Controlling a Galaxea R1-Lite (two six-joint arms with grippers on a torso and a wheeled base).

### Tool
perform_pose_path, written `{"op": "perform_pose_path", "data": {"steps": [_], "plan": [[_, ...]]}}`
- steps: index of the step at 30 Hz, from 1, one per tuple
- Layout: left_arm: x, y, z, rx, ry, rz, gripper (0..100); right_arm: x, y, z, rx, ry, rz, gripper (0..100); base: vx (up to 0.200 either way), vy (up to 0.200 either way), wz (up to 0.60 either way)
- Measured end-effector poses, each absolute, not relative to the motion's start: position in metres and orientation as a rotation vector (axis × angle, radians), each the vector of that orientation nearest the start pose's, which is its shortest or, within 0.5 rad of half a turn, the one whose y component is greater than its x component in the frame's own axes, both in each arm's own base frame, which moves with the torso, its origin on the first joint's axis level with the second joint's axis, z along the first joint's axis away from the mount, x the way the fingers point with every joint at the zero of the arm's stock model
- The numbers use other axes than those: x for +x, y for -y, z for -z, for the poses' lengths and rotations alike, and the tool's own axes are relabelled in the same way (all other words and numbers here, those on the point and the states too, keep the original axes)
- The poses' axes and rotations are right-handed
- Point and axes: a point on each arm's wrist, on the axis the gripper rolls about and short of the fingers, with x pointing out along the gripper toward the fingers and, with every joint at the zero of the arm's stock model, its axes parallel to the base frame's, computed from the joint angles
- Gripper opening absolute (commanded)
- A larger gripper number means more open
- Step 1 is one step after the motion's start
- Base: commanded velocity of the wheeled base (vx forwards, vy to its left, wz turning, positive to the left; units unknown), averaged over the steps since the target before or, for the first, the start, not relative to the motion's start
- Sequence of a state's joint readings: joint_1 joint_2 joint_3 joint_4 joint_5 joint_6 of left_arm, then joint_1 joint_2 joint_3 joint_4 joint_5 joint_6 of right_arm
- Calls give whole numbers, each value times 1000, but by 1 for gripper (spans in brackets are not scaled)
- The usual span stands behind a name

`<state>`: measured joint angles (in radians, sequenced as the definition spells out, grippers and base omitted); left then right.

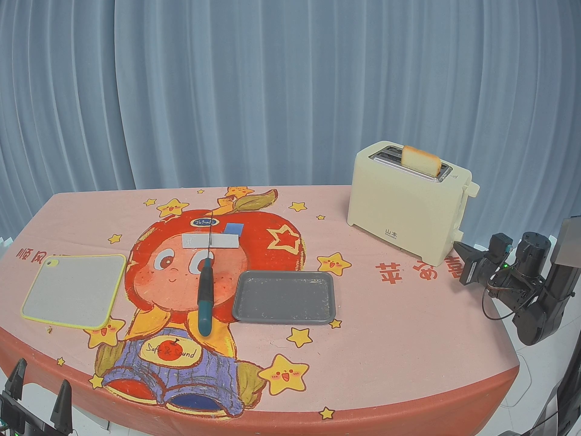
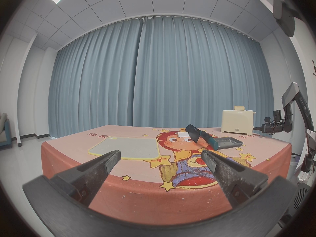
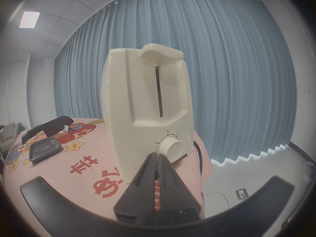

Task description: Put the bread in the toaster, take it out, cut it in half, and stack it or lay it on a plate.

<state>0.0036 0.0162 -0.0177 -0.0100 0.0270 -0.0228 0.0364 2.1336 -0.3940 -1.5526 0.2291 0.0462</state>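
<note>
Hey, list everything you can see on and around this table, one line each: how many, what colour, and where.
toaster: one, cream, far right of the table
bread: one slice, golden, sticking up from a toaster slot
tray: one, grey, mid-table, just right of the knife
knife: one, teal handle and dark blade, mid-table
flat pieces: two, one white and one blue, at the knife's blade end
cutting board: one, grey with a yellow-green rim, left side of the table
tablecloth: one, pink with a cartoon print, covering the table
curtain: blue-grey, behind the table
left claw: black, open, off the table's near left edge
right claw: black, shut, off the right edge, pointing at the toaster's dial end
</note>
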Motion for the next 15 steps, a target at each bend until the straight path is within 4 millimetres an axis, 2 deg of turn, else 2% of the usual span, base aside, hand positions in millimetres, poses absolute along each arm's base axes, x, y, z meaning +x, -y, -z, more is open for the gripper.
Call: {"op": "perform_pose_path", "data": {"steps": [15], "plan": [[-23, -1, -82, -23, 12, -30, 100, 298, -19, -63, 58, -157, -275, 0, 0, 0, 0]]}}
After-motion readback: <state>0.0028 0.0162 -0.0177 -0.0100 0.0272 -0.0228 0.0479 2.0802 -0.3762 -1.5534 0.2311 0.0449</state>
